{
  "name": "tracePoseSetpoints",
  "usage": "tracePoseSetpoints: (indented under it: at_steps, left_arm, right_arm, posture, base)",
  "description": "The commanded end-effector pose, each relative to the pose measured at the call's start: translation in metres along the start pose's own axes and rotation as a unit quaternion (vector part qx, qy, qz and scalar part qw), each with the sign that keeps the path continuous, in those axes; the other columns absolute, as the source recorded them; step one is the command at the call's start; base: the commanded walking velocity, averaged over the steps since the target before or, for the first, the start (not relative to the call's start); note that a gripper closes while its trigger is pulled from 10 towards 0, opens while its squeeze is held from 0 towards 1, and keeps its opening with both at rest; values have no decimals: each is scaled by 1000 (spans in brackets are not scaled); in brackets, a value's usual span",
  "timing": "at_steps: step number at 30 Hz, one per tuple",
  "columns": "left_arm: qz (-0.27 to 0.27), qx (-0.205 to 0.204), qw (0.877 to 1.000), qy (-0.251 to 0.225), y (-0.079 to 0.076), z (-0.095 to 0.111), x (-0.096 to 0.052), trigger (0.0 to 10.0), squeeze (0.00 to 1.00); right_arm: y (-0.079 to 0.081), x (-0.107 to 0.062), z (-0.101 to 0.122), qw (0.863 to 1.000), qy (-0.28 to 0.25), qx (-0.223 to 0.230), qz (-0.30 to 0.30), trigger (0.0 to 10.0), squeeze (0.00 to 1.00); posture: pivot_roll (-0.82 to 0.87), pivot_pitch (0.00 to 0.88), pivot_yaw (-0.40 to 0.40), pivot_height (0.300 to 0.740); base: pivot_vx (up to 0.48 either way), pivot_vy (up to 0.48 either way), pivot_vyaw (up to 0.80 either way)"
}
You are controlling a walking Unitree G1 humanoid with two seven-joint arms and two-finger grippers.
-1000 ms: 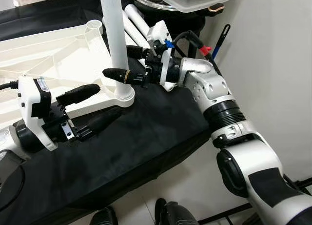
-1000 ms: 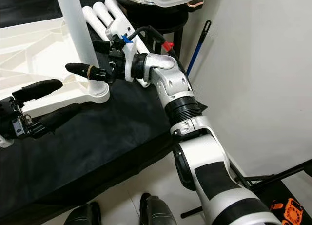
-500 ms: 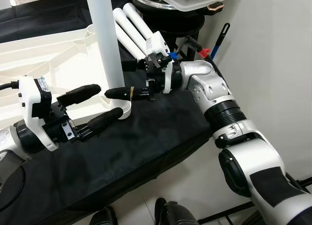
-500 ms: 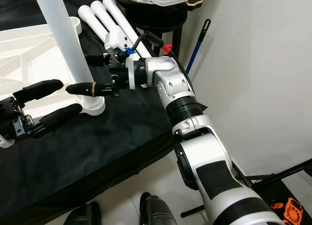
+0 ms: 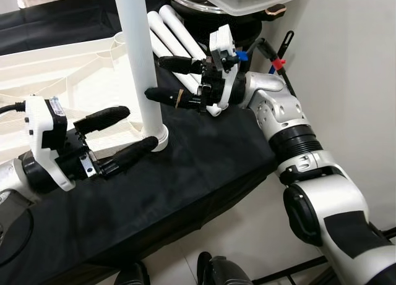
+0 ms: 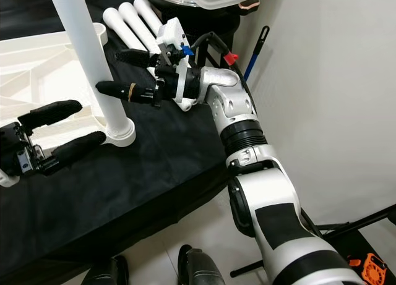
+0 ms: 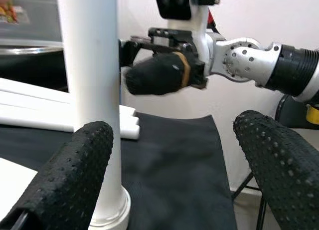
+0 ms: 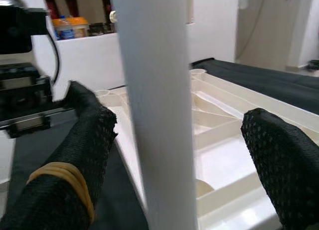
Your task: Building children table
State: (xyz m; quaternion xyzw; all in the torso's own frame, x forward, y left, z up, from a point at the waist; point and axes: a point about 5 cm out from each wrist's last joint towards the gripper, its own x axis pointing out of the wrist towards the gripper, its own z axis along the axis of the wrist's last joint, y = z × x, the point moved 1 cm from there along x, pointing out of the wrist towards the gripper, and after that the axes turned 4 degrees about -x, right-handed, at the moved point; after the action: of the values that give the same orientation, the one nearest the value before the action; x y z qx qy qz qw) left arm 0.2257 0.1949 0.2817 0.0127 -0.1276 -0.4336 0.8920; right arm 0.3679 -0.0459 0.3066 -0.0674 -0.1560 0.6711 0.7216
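Left to right in the head views: the left gripper (image 5: 120, 135), lower left of frame, has its dotted rubber fingers spread wide and holding nothing, short of the leg and higher than the socket collar (image 5: 158, 138). The smooth white tubular table leg (image 5: 141, 62) stands upright there, seated in the corner of the ribbed cream plastic tabletop (image 5: 55, 68) lying on black cloth (image 5: 185, 174). Upper centre, the right gripper (image 5: 168, 79) is wide open around the leg, gripping nothing. Spare white legs (image 6: 127, 19) lie behind. The right wrist view adds a yellow band (image 8: 62, 177) on one finger and the tabletop's ribs.
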Motion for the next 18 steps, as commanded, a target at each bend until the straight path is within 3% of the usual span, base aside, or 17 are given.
tracePoseSetpoints:
  at_steps: [1,8,9,10,11,18]
  left_arm:
    - [-6,5,1000,10,-1,-1,-1,10000,0]
    - [-2,7,1000,12,-3,0,-3,10000,0]
    - [-1,8,1000,12,-4,0,-3,10000,0]
    - [0,8,1000,13,-4,0,-3,10000,0]
    - [0,8,1000,13,-5,0,-4,10000,0]
    - [3,8,1000,14,-5,1,-5,10000,0]
  right_arm:
    - [4,3,-4,1000,3,13,26,10000,0]
    - [3,14,-10,999,34,2,32,10000,0]
    - [0,17,-10,999,40,-5,16,4431,0]
    - [-1,19,-10,999,42,-10,6,4431,0]
    - [-2,21,-10,999,44,-12,1,0,0]
    - [-5,21,-9,999,50,-18,-11,0,0]
  posture:
    - [103,201,-71,740]
    - [108,208,-80,740]
    - [112,212,-85,740]
    - [113,213,-85,740]
    - [115,217,-88,740]
    - [116,222,-90,740]
  base:
    - [0,0,0]
    - [0,0,0]
    - [0,0,0]
    - [0,0,0]
    - [0,0,0]
    - [0,0,0]
